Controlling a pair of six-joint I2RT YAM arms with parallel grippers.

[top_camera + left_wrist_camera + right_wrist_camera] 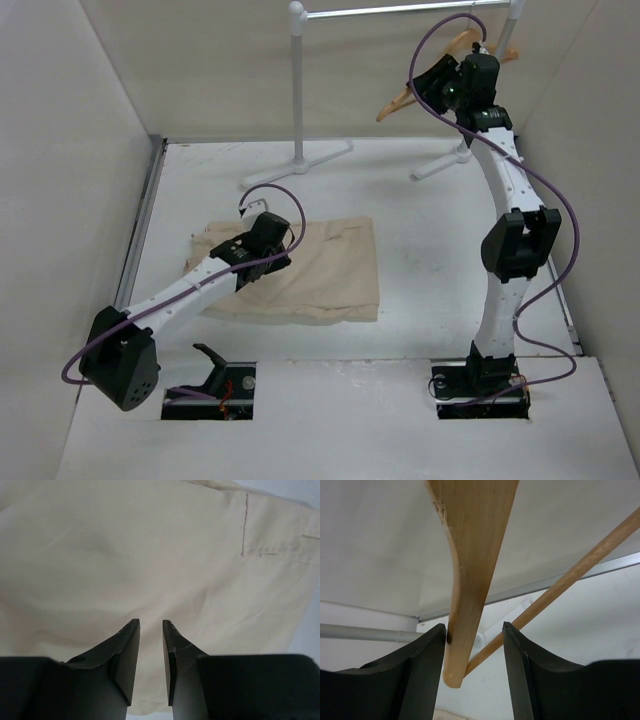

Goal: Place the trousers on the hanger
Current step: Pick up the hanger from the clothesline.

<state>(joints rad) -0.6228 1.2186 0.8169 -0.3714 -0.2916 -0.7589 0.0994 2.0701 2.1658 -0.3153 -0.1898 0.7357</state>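
The beige trousers lie folded flat on the table. My left gripper hovers low over their left part. In the left wrist view its jaws stand a narrow gap apart with nothing between them, and the cloth with a pocket seam fills the view. The wooden hanger hangs on the white rack at the back right. My right gripper is raised to it. In the right wrist view the open jaws straddle the end of the hanger's arm, which touches the left finger.
The white tube rack stands at the back, with its feet on the table and its top bar across. Its tube also shows in the right wrist view. White walls close the table on the left, back and right.
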